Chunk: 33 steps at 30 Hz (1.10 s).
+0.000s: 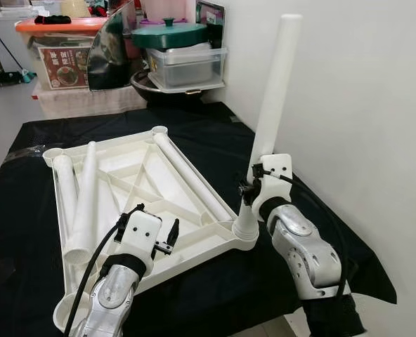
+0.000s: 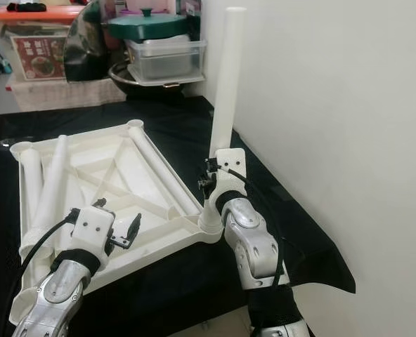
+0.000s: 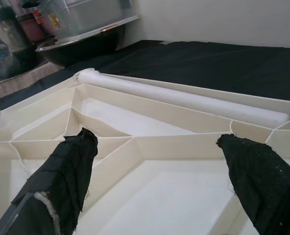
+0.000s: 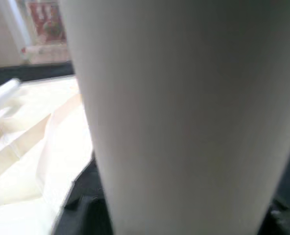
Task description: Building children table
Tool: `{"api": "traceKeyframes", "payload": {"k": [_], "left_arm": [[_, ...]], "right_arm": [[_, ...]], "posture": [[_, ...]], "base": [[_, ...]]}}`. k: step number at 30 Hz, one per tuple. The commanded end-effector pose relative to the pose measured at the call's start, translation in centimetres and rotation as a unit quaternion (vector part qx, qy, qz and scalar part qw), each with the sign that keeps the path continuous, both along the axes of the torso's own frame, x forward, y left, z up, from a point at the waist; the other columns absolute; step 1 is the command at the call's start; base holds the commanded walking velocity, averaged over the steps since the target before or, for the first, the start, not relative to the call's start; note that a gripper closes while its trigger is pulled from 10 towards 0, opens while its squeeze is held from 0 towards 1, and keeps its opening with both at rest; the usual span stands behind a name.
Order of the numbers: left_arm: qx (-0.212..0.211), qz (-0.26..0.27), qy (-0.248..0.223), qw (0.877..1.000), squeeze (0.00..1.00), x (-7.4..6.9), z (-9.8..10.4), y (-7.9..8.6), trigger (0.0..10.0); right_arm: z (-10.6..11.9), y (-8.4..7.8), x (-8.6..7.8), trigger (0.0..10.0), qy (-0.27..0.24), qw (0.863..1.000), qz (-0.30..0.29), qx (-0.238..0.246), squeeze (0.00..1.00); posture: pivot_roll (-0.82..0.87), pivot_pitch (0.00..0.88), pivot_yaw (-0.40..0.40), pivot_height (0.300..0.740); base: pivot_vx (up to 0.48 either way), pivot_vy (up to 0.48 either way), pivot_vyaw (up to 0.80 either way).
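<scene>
White table leg (image 4: 184,112) v. close to lens, blurred, upright. Beside it: cream ribbed tabletop underside (image 4: 32,161), on black cloth (image 4: 81,215). Behind tabletop, far bg: red-labelled box (image 4: 47,24).

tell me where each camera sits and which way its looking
Left eye view: head, looking down at the upturned tabletop on the black cloth; both arms show.
Right eye view: same scene, shifted; right gripper holds the upright leg.
Left wrist view: along the open left gripper over the tabletop's ribs.
Right wrist view: pressed close to the leg.
Shared: tabletop, leg.
</scene>
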<state>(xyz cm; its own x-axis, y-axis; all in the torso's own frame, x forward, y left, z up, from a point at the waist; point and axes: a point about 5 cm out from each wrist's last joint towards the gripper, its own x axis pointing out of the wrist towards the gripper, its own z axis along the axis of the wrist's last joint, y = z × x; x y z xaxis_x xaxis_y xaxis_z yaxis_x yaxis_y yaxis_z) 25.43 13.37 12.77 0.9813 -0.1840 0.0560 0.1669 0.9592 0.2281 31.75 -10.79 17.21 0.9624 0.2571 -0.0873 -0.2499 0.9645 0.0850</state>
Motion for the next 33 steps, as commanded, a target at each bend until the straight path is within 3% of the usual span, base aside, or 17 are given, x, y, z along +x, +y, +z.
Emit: {"api": "traceKeyframes", "payload": {"k": [1, 3, 4, 10, 12, 14, 16, 17, 18, 19, 20, 25, 26, 27, 28, 29, 33], "left_arm": [[0.001, -0.001, 0.003, 1.000, 0.00, 0.0, -0.3, 0.0, 10.0], [0.001, -0.001, 0.003, 1.000, 0.00, 0.0, -0.3, -0.1, 10.0], [0.001, -0.001, 0.004, 1.000, 0.00, 0.0, -0.3, -0.1, 10.0], [0.001, -0.002, 0.005, 1.000, 0.00, 0.0, -0.3, -0.1, 10.0], [0.001, -0.002, 0.004, 1.000, 0.00, 0.0, -0.3, -0.1, 10.0], [0.001, -0.002, 0.004, 1.000, 0.00, 0.0, -0.3, -0.1, 10.0], [0.000, -0.002, 0.004, 1.000, 0.00, 0.0, -0.2, -0.1, 10.0], [0.000, -0.001, 0.004, 1.000, 0.00, 0.0, -0.2, 0.0, 10.0], [0.000, -0.001, 0.004, 1.000, 0.00, 0.0, -0.2, 0.0, 10.0], [0.001, 0.000, 0.004, 1.000, 0.00, 0.0, -0.2, 0.0, 10.0], [0.001, 0.000, 0.004, 1.000, 0.00, 0.0, -0.2, 0.0, 10.0], [0.002, 0.001, 0.004, 1.000, 0.00, 0.0, -0.2, 0.1, 10.0], [0.002, 0.001, 0.005, 1.000, 0.00, 0.0, -0.3, 0.1, 10.0], [0.002, 0.001, 0.005, 1.000, 0.00, 0.0, -0.3, 0.1, 10.0], [0.002, -0.001, 0.005, 1.000, 0.00, 0.0, -0.3, 0.0, 10.0], [0.002, -0.001, 0.005, 1.000, 0.00, 0.0, -0.3, 0.0, 10.0], [0.003, -0.001, 0.005, 1.000, 0.00, 0.0, -0.2, 0.0, 10.0]], "right_arm": [[-0.9, 0.7, -0.3, 10.0, 0.027, 0.999, 0.034, 0.022, 1.00], [-0.6, 1.0, -0.2, 10.0, 0.025, 0.998, 0.052, 0.029, 1.00], [0.1, 1.5, -0.3, 10.0, 0.011, 0.995, 0.088, 0.044, 0.00], [2.2, 2.7, -1.7, 10.0, -0.034, 0.972, 0.219, 0.080, 0.00], [2.9, 3.4, -4.0, 10.0, -0.056, 0.933, 0.347, 0.079, 0.00], [2.9, 3.4, -4.0, 10.0, -0.056, 0.933, 0.347, 0.079, 0.00], [2.8, 3.5, -4.7, 8.7, -0.054, 0.919, 0.383, 0.075, 0.00], [2.4, 3.7, -5.2, 3.1, -0.048, 0.912, 0.401, 0.070, 0.00], [2.4, 3.7, -5.2, 3.1, -0.048, 0.912, 0.401, 0.070, 0.00], [1.9, 3.7, -5.3, 0.0, -0.043, 0.911, 0.404, 0.066, 0.00], [1.9, 3.7, -5.3, 0.0, -0.043, 0.911, 0.404, 0.066, 0.00], [0.7, 3.3, -3.8, 0.0, -0.022, 0.940, 0.337, 0.047, 0.00], [-0.2, 2.4, -2.2, 0.0, 0.006, 0.967, 0.252, 0.036, 0.00], [-0.2, 2.4, -2.2, 0.0, 0.006, 0.967, 0.252, 0.036, 0.00], [-1.4, 1.0, -0.9, 0.0, 0.044, 0.988, 0.147, 0.023, 0.00], [-1.4, 1.0, -0.9, 0.0, 0.044, 0.988, 0.147, 0.023, 0.00], [-3.4, -2.0, 0.0, 0.0, 0.095, 0.992, -0.075, -0.018, 0.00]], "posture": [[0.09, 0.000, -0.047, 0.740], [0.09, 0.000, -0.047, 0.740], [0.09, 0.000, -0.046, 0.740], [0.09, 0.000, -0.045, 0.740], [0.09, 0.000, -0.047, 0.740], [0.09, 0.000, -0.047, 0.740], [0.09, 0.000, -0.053, 0.740], [0.09, 0.000, -0.055, 0.740], [0.09, 0.000, -0.055, 0.740], [0.09, 0.000, -0.054, 0.740], [0.09, 0.000, -0.054, 0.740], [0.09, 0.000, -0.050, 0.740], [0.09, 0.000, -0.045, 0.740], [0.09, 0.000, -0.045, 0.740], [0.09, 0.000, -0.047, 0.740], [0.09, 0.000, -0.047, 0.740], [0.09, 0.000, -0.045, 0.740]], "base": [[0.000, 0.000, 0.00], [0.000, 0.000, 0.00], [0.000, 0.000, 0.00], [0.000, 0.000, 0.00], [0.000, 0.000, 0.00], [0.000, 0.000, 0.00], [0.000, 0.000, 0.00], [0.000, 0.000, 0.00], [0.000, 0.000, 0.00], [0.000, 0.000, 0.00], [0.000, 0.000, 0.00], [0.000, 0.000, 0.00], [0.000, 0.000, 0.00], [0.000, 0.000, 0.00], [0.000, 0.000, 0.00], [0.000, 0.000, 0.00], [0.000, 0.000, 0.00]]}}
